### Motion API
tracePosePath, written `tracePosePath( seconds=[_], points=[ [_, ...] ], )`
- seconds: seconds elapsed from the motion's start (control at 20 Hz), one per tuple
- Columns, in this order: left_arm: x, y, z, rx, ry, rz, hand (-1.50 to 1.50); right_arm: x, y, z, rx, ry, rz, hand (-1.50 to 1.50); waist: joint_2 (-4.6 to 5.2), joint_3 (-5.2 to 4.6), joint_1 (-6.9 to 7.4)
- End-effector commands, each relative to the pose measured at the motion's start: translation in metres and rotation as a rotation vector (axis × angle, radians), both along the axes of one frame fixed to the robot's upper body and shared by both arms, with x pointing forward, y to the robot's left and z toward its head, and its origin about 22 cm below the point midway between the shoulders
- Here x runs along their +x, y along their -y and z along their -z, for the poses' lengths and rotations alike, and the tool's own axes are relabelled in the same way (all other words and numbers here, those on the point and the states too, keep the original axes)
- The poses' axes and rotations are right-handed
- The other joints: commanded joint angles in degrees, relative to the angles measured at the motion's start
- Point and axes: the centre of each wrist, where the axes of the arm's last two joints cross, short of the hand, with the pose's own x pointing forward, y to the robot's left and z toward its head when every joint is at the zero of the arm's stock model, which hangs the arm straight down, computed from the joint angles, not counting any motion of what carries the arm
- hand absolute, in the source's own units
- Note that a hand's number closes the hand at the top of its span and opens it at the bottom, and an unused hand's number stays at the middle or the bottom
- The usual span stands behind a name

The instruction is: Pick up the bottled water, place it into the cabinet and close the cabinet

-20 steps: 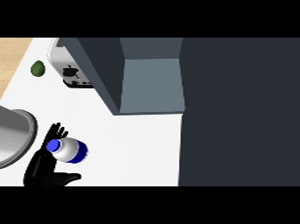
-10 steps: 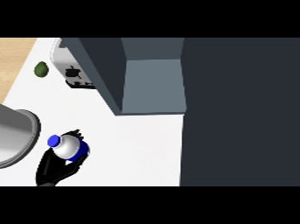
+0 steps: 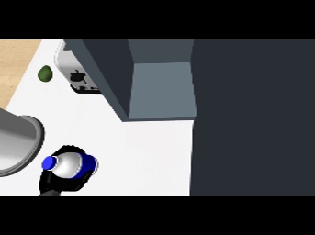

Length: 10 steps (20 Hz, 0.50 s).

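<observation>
head view, left hand (image 3: pixel 55 183): bottom left, wrist cut off by the edge, fingers (image 3: pixel 71 149) curled round the bottled water
head view, bottled water (image 3: pixel 68 166): in that hand, over the white table (image 3: pixel 146 156); blue cap (image 3: pixel 50 162) visible, body mostly visible
head view, cabinet (image 3: pixel 161 89): well apart, up top
head view, grey cylinder (image 3: pixel 7 142): cut off at left, can't tell what it is

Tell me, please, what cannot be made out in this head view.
Left hand: largely hidden beneath the bottled water it curls round, head view.
Right hand: outside the view.
Grey metal vessel: cut off by the left edge.
Green thing: too small to name.
White appliance: partly behind the cabinet.
</observation>
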Motion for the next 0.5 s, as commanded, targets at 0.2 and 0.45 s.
tracePosePath(
  seconds=[0.2,0.45],
  points=[
    [0.005,0.065,0.011,-0.03,0.132,-0.051,1.5,-0.004,0.002,-0.022,0.017,0.024,0.006,-1.5,0.61,-1.41,-0.01],
    [0.007,0.076,0.01,-0.02,0.156,-0.03,1.5,0.002,-0.002,-0.016,0.012,0.027,0.025,-1.5,0.5,-1.37,0.38]
  ],
)
